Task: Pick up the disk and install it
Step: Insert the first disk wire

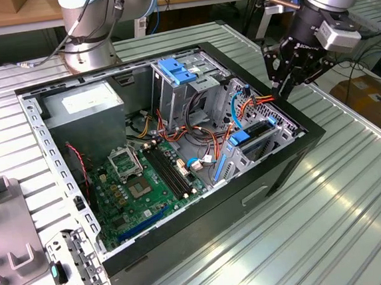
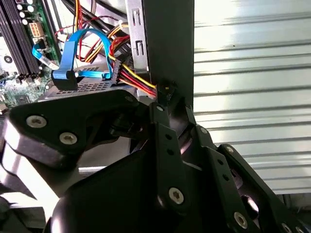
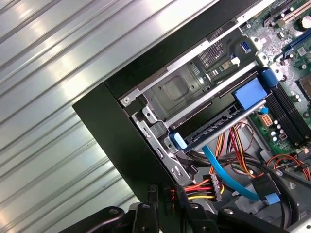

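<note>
Your disk [image 1: 249, 137] sits in the drive bay at the corner of the computer case [image 1: 249, 197], so the install step looks nearly done. The gripper [image 1: 283, 93] hangs over that corner, jaws part open, tips just beside a black plug [image 2: 165, 91] on red and yellow wires. The next move from here calls for closing the gripper on those wires.
</note>
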